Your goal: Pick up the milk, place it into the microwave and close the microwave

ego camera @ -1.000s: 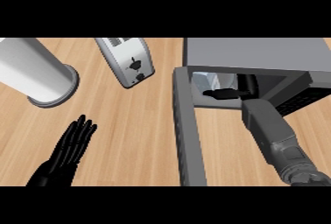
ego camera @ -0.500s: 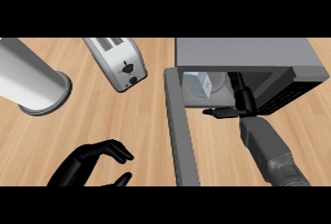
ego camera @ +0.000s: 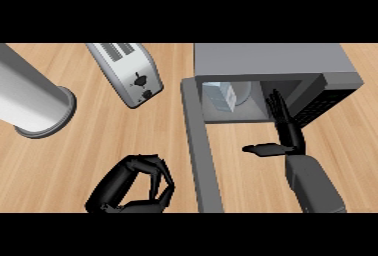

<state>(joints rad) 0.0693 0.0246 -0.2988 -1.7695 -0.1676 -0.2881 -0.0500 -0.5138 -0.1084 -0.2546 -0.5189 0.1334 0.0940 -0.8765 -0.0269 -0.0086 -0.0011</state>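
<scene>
L hand (ego camera: 136, 187) at 7 o'clock: fingers curled in, holding nothing. The door (ego camera: 199, 150) stands open btwn the hands, running 6 to 12. R hand (ego camera: 286, 131) at 3 o'clock: fingers straight & together, thumb splayed, tips at the cavity mouth. The milk (ego camera: 221, 96) sits inside the microwave (ego camera: 273, 60), approx 1 o'clock. Toaster (ego camera: 129, 72) at 11.

Risks: swinging the door w/ R hand in the opening would trap it. A careless exit could tip the milk.
</scene>
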